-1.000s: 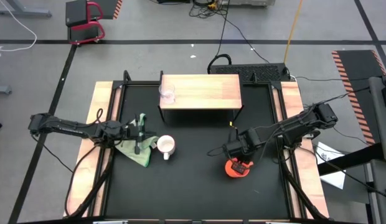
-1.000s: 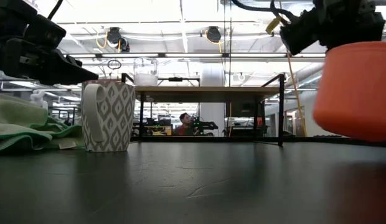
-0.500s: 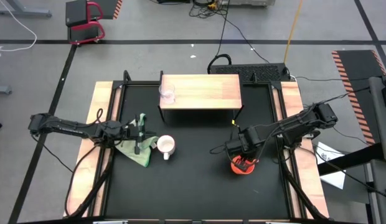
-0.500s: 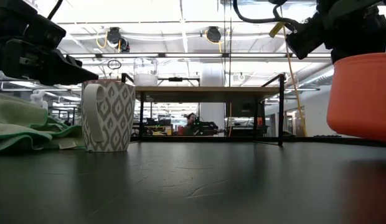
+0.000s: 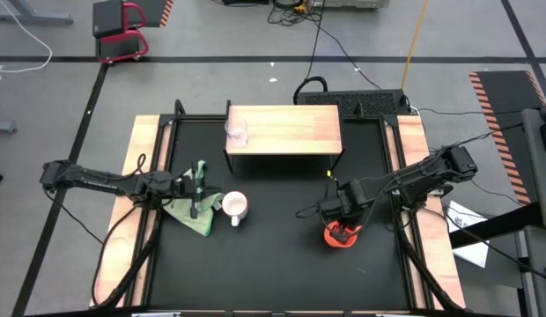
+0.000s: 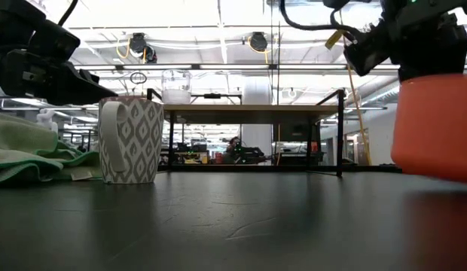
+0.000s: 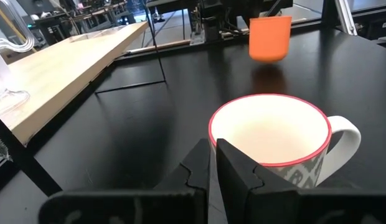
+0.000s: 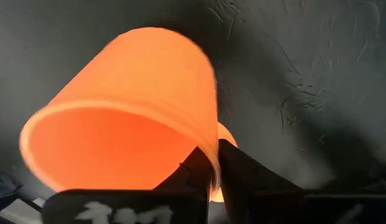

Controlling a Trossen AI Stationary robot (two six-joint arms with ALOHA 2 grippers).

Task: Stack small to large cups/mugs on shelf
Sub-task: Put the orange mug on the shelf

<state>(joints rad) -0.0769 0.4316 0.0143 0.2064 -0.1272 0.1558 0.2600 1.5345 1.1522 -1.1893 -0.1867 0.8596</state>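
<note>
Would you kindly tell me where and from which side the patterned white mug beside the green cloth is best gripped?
Probably at the rim, from above. The white mug stands upright and mouth-up on the table, so one finger could go inside and one outside the wall, as the right gripper holds the orange mug. Pick a stretch of rim away from the handle and the green cloth.

text: none legible | labels: none | brands: none | numbers: none | signs: none

A lab: workbenches (image 6: 218, 154), ceiling strip lights (image 6: 181, 66), floor cables (image 5: 330, 44).
</note>
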